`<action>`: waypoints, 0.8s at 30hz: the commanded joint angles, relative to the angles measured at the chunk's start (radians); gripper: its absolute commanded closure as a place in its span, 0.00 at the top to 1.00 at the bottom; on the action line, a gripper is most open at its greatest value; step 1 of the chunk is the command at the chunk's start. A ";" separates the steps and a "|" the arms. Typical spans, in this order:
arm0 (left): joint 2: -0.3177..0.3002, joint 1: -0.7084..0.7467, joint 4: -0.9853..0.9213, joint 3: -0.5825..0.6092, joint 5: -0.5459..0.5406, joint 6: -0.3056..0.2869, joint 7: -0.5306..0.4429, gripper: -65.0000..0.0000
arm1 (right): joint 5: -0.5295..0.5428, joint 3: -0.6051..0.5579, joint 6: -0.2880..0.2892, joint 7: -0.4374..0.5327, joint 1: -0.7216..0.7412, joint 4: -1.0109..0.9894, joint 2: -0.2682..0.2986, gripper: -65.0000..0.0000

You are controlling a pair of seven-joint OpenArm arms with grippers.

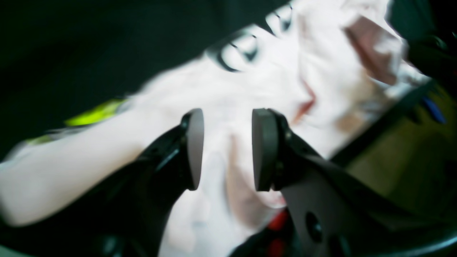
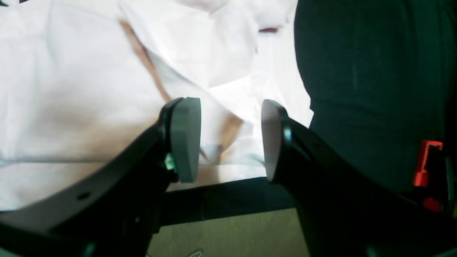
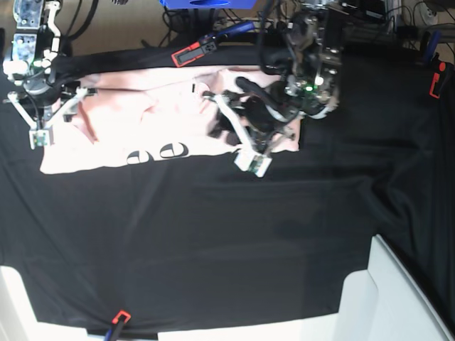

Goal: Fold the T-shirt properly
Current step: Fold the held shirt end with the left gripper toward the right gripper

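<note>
The pale pink T-shirt (image 3: 142, 117) lies rumpled across the far part of the table, with black lettering (image 3: 160, 153) along its near edge. In the left wrist view my left gripper (image 1: 227, 114) hangs open just above the shirt (image 1: 214, 89). Nothing sits between its pads (image 1: 194, 142), and the lettering (image 1: 242, 50) shows beyond them. My right gripper (image 2: 230, 107) is also open, over a wrinkled corner of the shirt (image 2: 89, 89) near the table's edge. In the base view the right arm (image 3: 32, 78) stands at the shirt's left end and the left arm (image 3: 284, 106) at its right end.
A big black cloth (image 3: 213, 234) covers the table under the shirt. Red clamps (image 3: 188, 55) (image 3: 435, 85) (image 3: 119, 316) pin the cloth at its edges. A white box (image 3: 398, 298) stands at the near right corner. Cables and gear crowd the far edge.
</note>
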 commanded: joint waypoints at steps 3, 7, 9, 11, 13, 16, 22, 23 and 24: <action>-0.061 0.024 0.019 -0.031 -0.008 -0.004 -0.008 0.11 | 0.001 -0.045 -0.005 0.019 0.011 0.021 0.018 0.41; -0.084 0.031 0.003 -0.120 -0.008 -0.004 -0.008 0.00 | 0.000 -0.142 -0.006 0.019 0.023 0.019 0.035 0.40; -0.087 0.031 -0.004 -0.122 -0.008 -0.004 -0.008 0.00 | 0.000 -0.157 -0.006 0.019 0.032 0.019 0.031 0.40; -0.087 0.031 -0.006 -0.106 -0.008 -0.004 -0.008 0.00 | 0.000 -0.157 -0.006 0.019 0.038 0.018 0.030 0.40; -0.087 0.030 -0.020 -0.071 -0.008 -0.004 -0.008 0.00 | 0.000 -0.157 -0.006 0.017 0.049 0.018 0.024 0.40; -0.087 0.027 -0.073 -0.020 -0.008 -0.004 -0.008 0.00 | 0.000 -0.152 -0.008 0.016 0.050 0.019 0.021 0.40; -0.089 0.010 -0.166 -0.019 -0.007 -0.004 -0.008 0.00 | 0.001 -0.030 -0.008 0.017 0.072 0.011 0.015 0.40; -0.089 0.002 -0.178 -0.014 -0.007 -0.004 -0.008 0.00 | 0.003 0.006 -0.008 0.017 0.080 0.011 0.013 0.41; -0.089 -0.001 -0.189 -0.008 -0.007 -0.004 -0.008 0.00 | 0.003 0.035 -0.008 0.014 0.089 0.013 0.005 0.41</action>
